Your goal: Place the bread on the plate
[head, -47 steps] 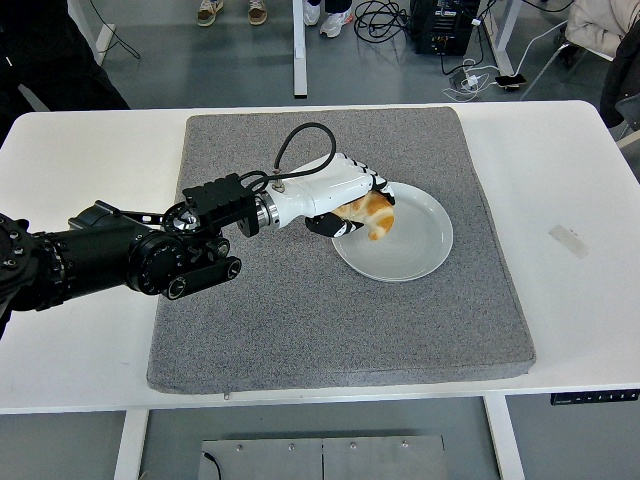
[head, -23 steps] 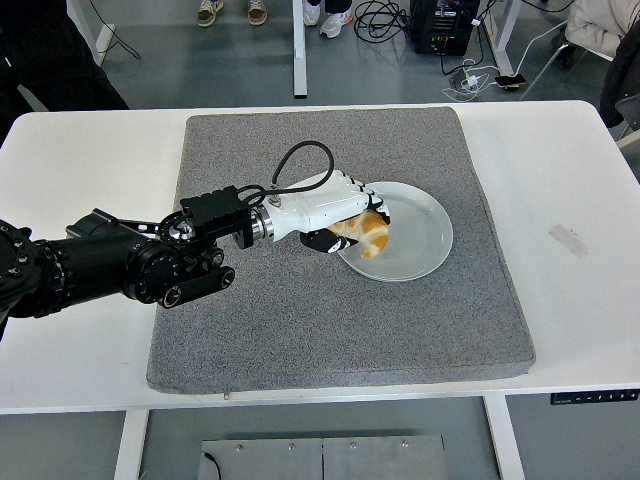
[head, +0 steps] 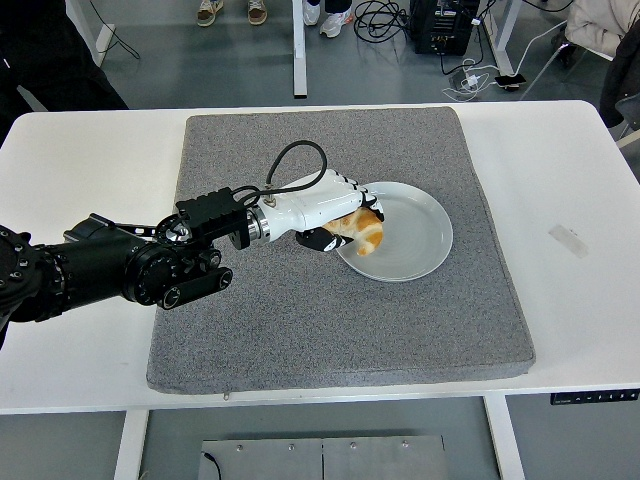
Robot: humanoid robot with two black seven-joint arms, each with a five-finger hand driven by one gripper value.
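Pulled back toward the left a touch since a second ago, the left hand [head: 335,212] now has the bread [head: 362,232] lower and nearer the plate's left rim, where before it hung over the plate's middle-left. One piece of bread, golden and curved, sits clasped in the white fingers [head: 352,193], which curl over its top; its lower end looks to be touching the plate [head: 415,235], though contact is hard to judge from up here. One plate, pale and round, lies on the right half of the one grey mat [head: 340,320], and that mat covers the centre of the white table [head: 570,300]. One arm only is at work, black and bulky, coming in from the left edge with a black cable [head: 290,160] looping up over the wrist. One small strip of clear tape [head: 568,240] lies on the bare tabletop to the right. No readable lettering shows on anything. Up top, two pairs of shoes [head: 231,11] stand on the floor beyond the table.
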